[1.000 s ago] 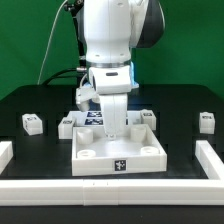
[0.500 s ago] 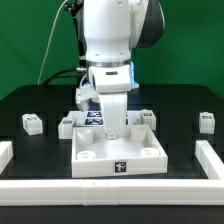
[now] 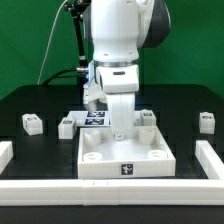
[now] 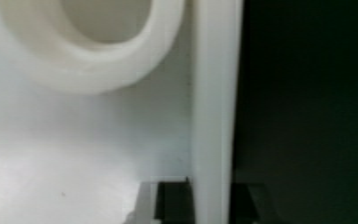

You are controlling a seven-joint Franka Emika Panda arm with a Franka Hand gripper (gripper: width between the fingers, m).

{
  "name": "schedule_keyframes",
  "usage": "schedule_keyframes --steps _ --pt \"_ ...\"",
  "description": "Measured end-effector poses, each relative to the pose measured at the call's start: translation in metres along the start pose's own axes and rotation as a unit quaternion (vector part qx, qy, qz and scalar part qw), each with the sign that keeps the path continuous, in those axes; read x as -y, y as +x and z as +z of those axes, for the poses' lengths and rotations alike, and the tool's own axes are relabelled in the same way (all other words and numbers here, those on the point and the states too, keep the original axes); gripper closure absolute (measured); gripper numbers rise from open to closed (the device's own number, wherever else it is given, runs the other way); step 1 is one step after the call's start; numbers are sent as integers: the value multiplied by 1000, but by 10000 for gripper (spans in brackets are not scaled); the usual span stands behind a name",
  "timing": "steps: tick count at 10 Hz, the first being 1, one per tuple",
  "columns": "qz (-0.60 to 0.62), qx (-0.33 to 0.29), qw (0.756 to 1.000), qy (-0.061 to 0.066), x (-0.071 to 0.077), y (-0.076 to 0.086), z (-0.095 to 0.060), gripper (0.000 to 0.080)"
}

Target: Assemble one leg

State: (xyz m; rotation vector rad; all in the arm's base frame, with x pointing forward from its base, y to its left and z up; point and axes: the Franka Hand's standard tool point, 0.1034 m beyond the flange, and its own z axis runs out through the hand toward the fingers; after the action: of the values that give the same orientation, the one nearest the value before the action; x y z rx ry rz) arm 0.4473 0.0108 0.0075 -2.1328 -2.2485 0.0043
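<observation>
Wrist view gives you the clearest read on the gripper: its dark fingers straddle the upright side wall of the white panel and are clamped on it. The nearer pad lies flush against the wall's inner face, while the outer one is nearly lost against the black table. A raised round socket on the panel's recessed floor sits close by. From the exterior view you see the gripper reaching straight down inside the white panel, near its far wall, with the arm upright above it. None of the four legs is held. One leg stands just beyond the panel's far corner on the exterior view's right. A second leg stands near the far corner on the exterior view's left. A third leg stands farther out that way, and a fourth leg sits well apart on the exterior view's right. The marker board lies just behind the panel. You have bare table on both sides of the panel before the white border rails, and the panel's front edge sits close to the near rail.
</observation>
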Motion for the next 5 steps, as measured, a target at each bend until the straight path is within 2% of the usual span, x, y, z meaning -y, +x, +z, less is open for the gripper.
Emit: schedule_keyframes --steps 4,5 --pt "18 -12 1000 -18 -36 34 0 745" --pt "32 -14 999 -17 -44 45 0 745"
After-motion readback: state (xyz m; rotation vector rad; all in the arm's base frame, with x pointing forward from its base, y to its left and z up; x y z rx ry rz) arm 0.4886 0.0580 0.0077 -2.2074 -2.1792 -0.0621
